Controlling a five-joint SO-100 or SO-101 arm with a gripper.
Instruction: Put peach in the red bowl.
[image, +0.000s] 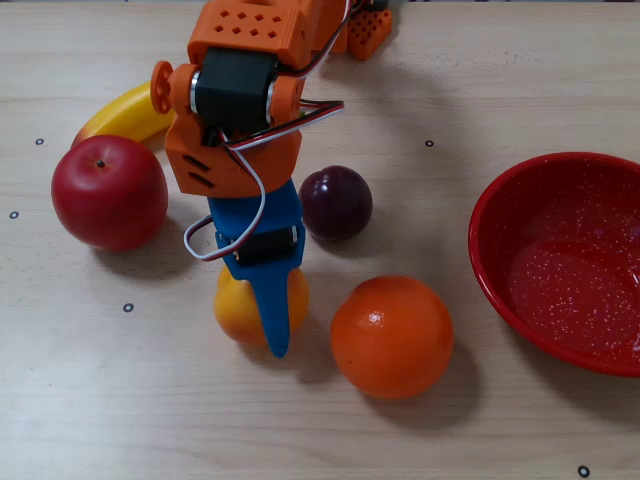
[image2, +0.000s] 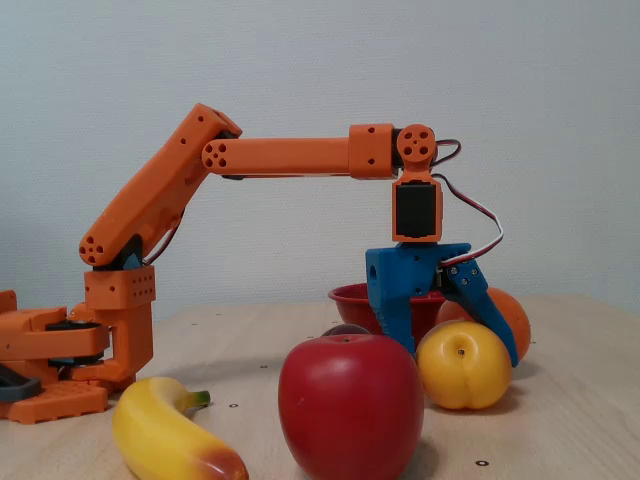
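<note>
The peach (image: 233, 312) is yellow-orange and rests on the table, also seen in a fixed view from the side (image2: 463, 368). My blue gripper (image: 270, 322) points down over it. In the side view the gripper (image2: 458, 352) has one finger on each side of the peach, both touching it. The red bowl (image: 492, 262) stands at the right edge of the top-down view, empty. In the side view the bowl (image2: 350, 298) shows behind the gripper.
An orange (image: 392, 337) lies just right of the peach, between it and the bowl. A dark plum (image: 336, 202) lies just right of the gripper. A red apple (image: 108, 190) and a banana (image: 125, 115) lie to the left.
</note>
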